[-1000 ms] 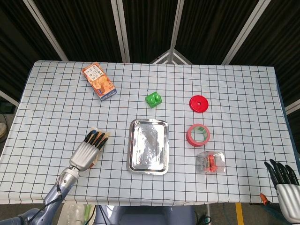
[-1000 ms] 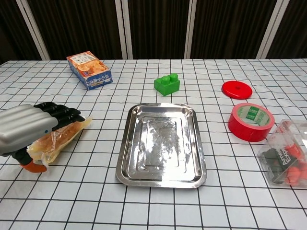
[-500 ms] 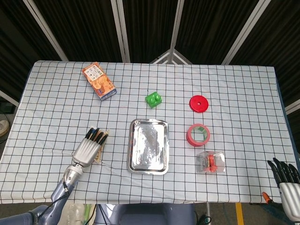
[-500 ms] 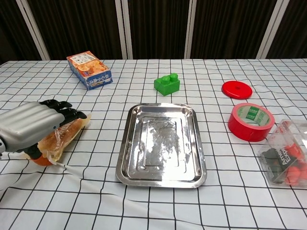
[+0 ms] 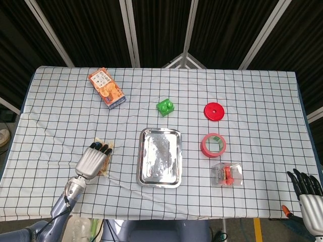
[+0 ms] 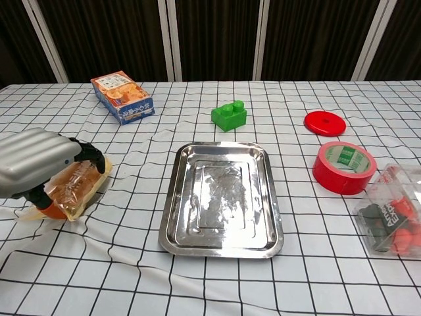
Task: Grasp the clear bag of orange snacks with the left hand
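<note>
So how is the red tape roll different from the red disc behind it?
The tape roll is a tall ring with an open middle and a pale inner face with green print; the disc is flat, low and plain red, with only a small dimple at its centre. The roll lies nearer the tray, the disc farther back. Both are red, round and lie flat on the cloth.
</note>
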`<state>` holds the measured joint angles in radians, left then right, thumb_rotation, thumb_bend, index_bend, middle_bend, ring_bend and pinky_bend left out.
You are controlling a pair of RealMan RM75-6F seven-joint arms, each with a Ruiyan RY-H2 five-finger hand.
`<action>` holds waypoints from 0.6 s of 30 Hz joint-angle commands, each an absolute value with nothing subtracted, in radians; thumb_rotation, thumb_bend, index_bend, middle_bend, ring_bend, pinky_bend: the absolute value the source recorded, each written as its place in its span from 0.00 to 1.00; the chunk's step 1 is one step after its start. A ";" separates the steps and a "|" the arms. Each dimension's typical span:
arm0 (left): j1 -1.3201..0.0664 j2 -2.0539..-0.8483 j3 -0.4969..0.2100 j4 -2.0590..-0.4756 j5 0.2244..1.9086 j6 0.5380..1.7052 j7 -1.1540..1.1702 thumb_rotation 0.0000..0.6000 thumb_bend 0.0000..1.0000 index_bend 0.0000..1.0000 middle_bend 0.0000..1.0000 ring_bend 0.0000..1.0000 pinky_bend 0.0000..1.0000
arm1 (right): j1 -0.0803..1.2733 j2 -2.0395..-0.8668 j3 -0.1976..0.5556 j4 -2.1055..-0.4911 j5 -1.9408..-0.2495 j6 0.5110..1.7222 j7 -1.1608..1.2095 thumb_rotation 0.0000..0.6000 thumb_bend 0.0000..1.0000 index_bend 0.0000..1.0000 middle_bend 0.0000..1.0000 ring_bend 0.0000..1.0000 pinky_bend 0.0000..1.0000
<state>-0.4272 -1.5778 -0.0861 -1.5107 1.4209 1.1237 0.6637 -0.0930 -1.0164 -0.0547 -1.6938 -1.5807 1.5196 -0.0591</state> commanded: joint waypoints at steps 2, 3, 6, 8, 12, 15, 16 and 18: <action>-0.420 -1.531 -0.065 -1.575 1.424 1.131 0.658 1.00 0.14 0.30 0.39 0.31 0.32 | -0.093 -1.017 -0.055 -1.695 -1.580 1.520 -0.060 1.00 0.30 0.00 0.00 0.00 0.00; -0.418 -1.519 -0.057 -1.595 1.426 1.133 0.657 1.00 0.14 0.30 0.38 0.31 0.32 | -0.093 -1.017 -0.055 -1.695 -1.581 1.521 -0.060 1.00 0.30 0.00 0.00 0.00 0.00; -0.410 -1.482 -0.034 -1.645 1.436 1.136 0.654 1.00 0.13 0.28 0.37 0.31 0.32 | -0.094 -1.017 -0.056 -1.694 -1.584 1.523 -0.059 1.00 0.30 0.00 0.00 0.00 0.00; -0.405 -1.456 -0.017 -1.682 1.438 1.134 0.647 1.00 0.13 0.28 0.36 0.31 0.32 | -0.094 -1.017 -0.057 -1.694 -1.585 1.523 -0.058 1.00 0.30 0.00 0.00 0.00 0.00; -0.397 -1.413 0.007 -1.730 1.450 1.141 0.645 1.00 0.12 0.28 0.36 0.31 0.32 | -0.094 -1.017 -0.059 -1.694 -1.589 1.526 -0.058 1.00 0.30 0.00 0.00 0.00 0.00; -0.390 -1.402 0.012 -1.737 1.470 1.165 0.636 1.00 0.12 0.28 0.36 0.31 0.32 | -0.094 -1.017 -0.060 -1.694 -1.590 1.526 -0.057 1.00 0.30 0.00 0.00 0.00 0.00; -0.392 -1.403 0.005 -1.745 1.497 1.185 0.612 1.00 0.12 0.29 0.36 0.31 0.32 | -0.094 -1.017 -0.060 -1.695 -1.591 1.526 -0.056 1.00 0.30 0.00 0.00 0.00 0.00; -0.399 -1.417 0.000 -1.727 1.540 1.206 0.567 1.00 0.12 0.30 0.37 0.31 0.32 | -0.093 -1.015 -0.060 -1.696 -1.590 1.526 -0.055 1.00 0.30 0.00 0.00 0.00 0.00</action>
